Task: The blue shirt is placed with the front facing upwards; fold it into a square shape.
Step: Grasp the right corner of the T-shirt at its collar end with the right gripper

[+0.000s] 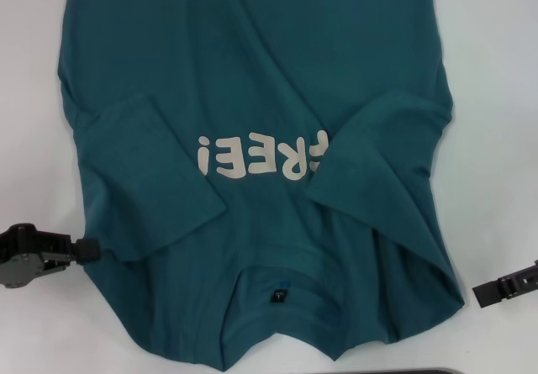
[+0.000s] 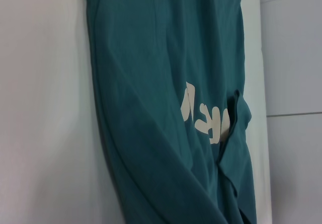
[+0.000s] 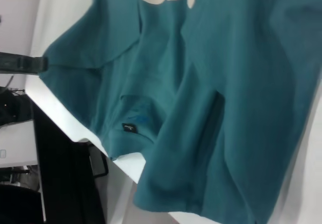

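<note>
The blue shirt [image 1: 252, 71] lies front up on the white table [image 1: 496, 97], collar nearest me, with the cream lettering [image 1: 252, 155] reading upside down. Both short sleeves are folded inward: one [image 1: 151, 172] on the left, the other [image 1: 387, 155] covering the end of the lettering. A small dark neck label [image 1: 277, 297] shows inside the collar. My left gripper [image 1: 91, 248] sits at the shirt's left shoulder edge, its tip at the cloth. My right gripper [image 1: 481, 293] moves above bare table just off the right shoulder. The wrist views show the shirt [image 2: 151, 58] [image 3: 241, 108] and the label [image 3: 129, 127].
Bare white table borders the shirt on both sides [image 2: 45, 108]. The table's near edge [image 3: 75, 133] runs close under the collar, with dark furniture [image 3: 65, 183] beyond it. A dark strip [image 1: 420, 371] lies at the front edge.
</note>
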